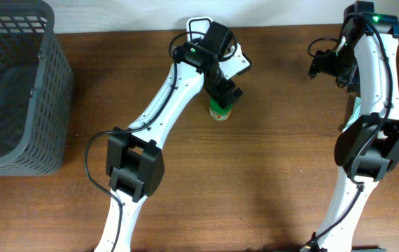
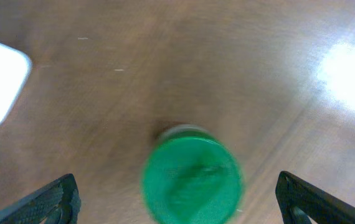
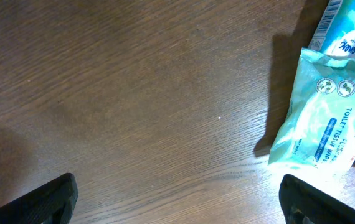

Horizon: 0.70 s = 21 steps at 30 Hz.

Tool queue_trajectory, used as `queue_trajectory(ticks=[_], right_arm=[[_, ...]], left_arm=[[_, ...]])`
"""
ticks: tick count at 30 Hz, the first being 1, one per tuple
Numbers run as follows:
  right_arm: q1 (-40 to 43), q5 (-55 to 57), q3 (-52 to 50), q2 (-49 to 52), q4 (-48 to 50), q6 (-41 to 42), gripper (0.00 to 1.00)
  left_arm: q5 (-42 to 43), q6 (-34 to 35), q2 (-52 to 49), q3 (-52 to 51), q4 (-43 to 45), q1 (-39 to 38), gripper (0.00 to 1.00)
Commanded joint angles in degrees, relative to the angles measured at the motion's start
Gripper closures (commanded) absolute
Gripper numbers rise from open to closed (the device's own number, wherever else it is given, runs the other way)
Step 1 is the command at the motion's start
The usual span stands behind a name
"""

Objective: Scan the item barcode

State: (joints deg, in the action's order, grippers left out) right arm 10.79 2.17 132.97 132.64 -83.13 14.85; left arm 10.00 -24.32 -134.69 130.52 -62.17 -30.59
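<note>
L gripper [image 2: 176, 186] is released, jaws wide, hanging over the bottle [image 1: 220, 111]. The bottle stands upright on the table [image 1: 276, 175], just near of the white unit [image 1: 240, 64], prob. the scanner. To grab well: drop straight, center cap [image 2: 192, 180] btwn the 2 fingers [image 2: 53, 200], grip below it. Barcode not visible yet. R gripper [image 3: 177, 199] is open too, empty, far right.

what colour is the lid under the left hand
Green; the lid shows best in the left wrist view.
</note>
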Motion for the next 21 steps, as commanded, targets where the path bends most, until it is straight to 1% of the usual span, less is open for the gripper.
queue_trajectory(ticks=[1,6,9,11,13,14,15,17,18,21], right_arm=[[-0.22,0.92,0.33,-1.66,0.02,0.48,0.01],[-0.22,0.92,0.33,-1.66,0.02,0.48,0.01],[-0.22,0.92,0.33,-1.66,0.02,0.46,0.01],[-0.22,0.92,0.33,-1.66,0.02,0.48,0.01],[-0.22,0.92,0.33,-1.66,0.02,0.48,0.01],[-0.22,0.92,0.33,-1.66,0.00,0.48,0.01],[-0.22,0.92,0.33,-1.66,0.00,0.48,0.01],[-0.22,0.92,0.33,-1.66,0.00,0.48,0.01],[-0.22,0.92,0.33,-1.66,0.00,0.48,0.01],[-0.22,0.92,0.33,-1.66,0.02,0.46,0.01]], left_arm=[[5.25,-2.58,-2.47,0.61,-2.62,-0.48,0.01],[-0.04,-2.36,-8.11,0.61,-3.41,-0.52,0.01],[-0.20,-2.34,-8.72,0.61,-3.06,-0.52,0.01],[-0.17,-0.22,-8.70,0.63,-3.04,-0.52,0.01],[-0.17,2.56,-8.70,0.90,-3.04,-0.52,0.08],[-0.20,2.89,-8.70,0.92,-3.06,-0.52,0.16],[-0.20,2.89,-8.70,0.92,-3.06,-0.52,0.16],[-0.20,3.41,-8.68,1.07,-3.04,-0.52,0.25],[-0.20,5.03,-8.66,1.60,-3.08,-0.52,0.32],[-0.17,12.70,-8.66,5.01,-4.11,-0.48,0.39]])
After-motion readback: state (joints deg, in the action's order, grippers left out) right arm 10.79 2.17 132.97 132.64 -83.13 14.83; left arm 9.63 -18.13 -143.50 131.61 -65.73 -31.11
